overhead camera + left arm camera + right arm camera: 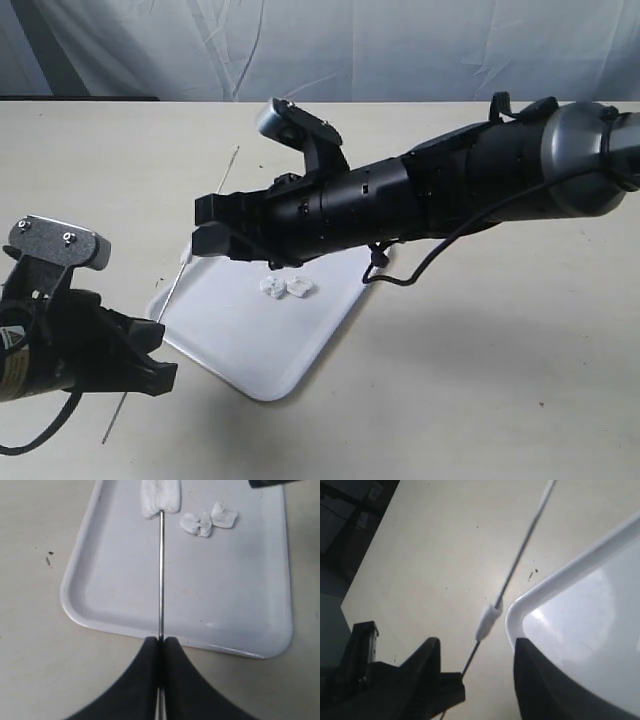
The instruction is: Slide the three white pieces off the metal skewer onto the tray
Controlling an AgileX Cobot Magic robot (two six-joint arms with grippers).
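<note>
Step in hand: stripping the last white piece (160, 497) from the metal skewer (161, 580). I counted two freed pieces (286, 288) already lying close together on the tray (240, 350).
Left gripper (161, 641): fingers clenched on the skewer, with the rod running out toward the tray.
Right gripper (476, 650): fingers released, one on each side of the rod, gripping nothing.
Piece location: threaded on the rod, near a corner of the tray.
Procedure, as I judged it: hold the left grasp firm. Close the right fingers only loosely round the rod on the left gripper's side of the piece. Push straight along the rod toward its free tip. Bring the piece above the tray floor first, so that it drops inside the rim.
Left wrist view: showed the clenched grasp and both freed pieces. The threaded piece appeared over the tray.
Right wrist view: showed the open gap. The piece appeared beside the rim's corner, over the desk (500, 400). The freed pieces were out of frame.
Exterior view: alone showed the rod's free tip extending past the tray.
</note>
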